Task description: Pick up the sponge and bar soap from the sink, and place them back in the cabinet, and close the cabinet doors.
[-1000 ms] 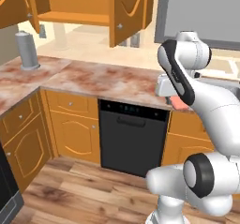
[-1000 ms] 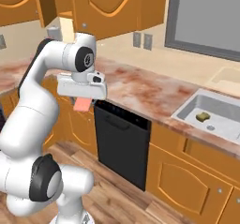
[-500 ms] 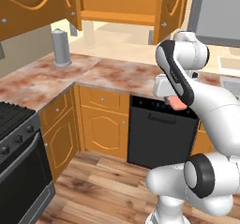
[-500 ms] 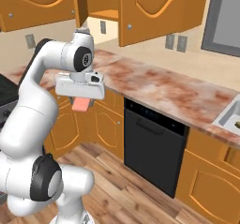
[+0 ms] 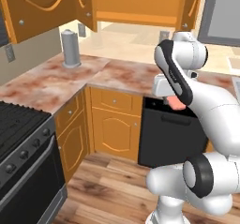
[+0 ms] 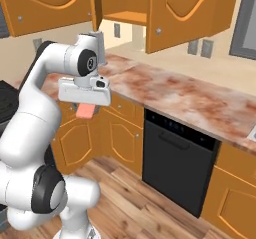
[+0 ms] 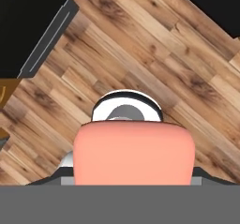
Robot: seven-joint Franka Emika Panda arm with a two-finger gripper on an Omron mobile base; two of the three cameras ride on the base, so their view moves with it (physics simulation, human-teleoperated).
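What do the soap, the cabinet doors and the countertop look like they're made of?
Soap: smooth matte salmon-pink block, rounded corners, uniform color; it looks waxy. Cabinet doors: orange-brown wood, satin finish, arched raised panels, silver knobs. Countertop: mottled reddish-cream pattern, probably polished stone or laminate.

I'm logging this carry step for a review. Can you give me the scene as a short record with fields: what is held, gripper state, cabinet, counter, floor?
held item: bar soap, salmon-pink block, also seen in the hand view
gripper: gripper shut on the bar soap, pointing down over the floor
cabinet doors: cabinet doors open above the counter
cabinet: wooden shelf visible inside
counter: marbled countertop with a grey canister standing upright on it
below counter: black dishwasher
floor: wood planks
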